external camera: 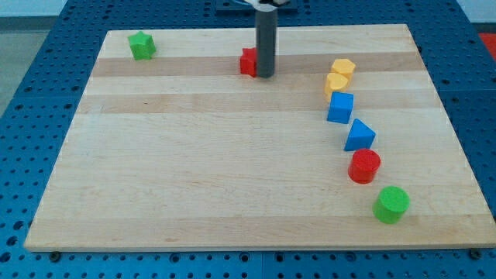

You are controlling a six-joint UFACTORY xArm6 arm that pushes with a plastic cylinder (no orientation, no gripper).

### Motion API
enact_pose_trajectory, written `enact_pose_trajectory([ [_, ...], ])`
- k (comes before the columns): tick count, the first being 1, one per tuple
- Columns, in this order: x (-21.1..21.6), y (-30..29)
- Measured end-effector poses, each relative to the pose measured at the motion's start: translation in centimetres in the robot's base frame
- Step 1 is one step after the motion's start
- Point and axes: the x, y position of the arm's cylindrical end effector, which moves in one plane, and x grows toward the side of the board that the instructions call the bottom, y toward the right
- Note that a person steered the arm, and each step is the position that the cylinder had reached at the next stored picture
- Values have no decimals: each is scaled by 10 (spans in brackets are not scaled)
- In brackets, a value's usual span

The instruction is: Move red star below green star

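Red star [248,61]: lay near the view's top centre of the tabletop [209,170], partly hidden by the rod.
My tip [265,75]: touched the red star's right side; a plain rod, with no hand to open or close.
Green star [142,46]: stood far to the view's left, at the top corner.
Other blocks: two yellow, two blue, red cylinder [364,166], green cylinder [391,204], in a curved row at the view's right.

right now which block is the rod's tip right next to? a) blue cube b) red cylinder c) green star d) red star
d: my tip sits against the view's right side of the red star near the board's top, while the green star is far off at the view's top left.
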Motion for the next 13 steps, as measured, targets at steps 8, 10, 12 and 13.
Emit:
enact_pose_trajectory([
  [8, -59, -45],
  [10, -63, -105],
  [12, -65, -138],
  [13, -63, -83],
])
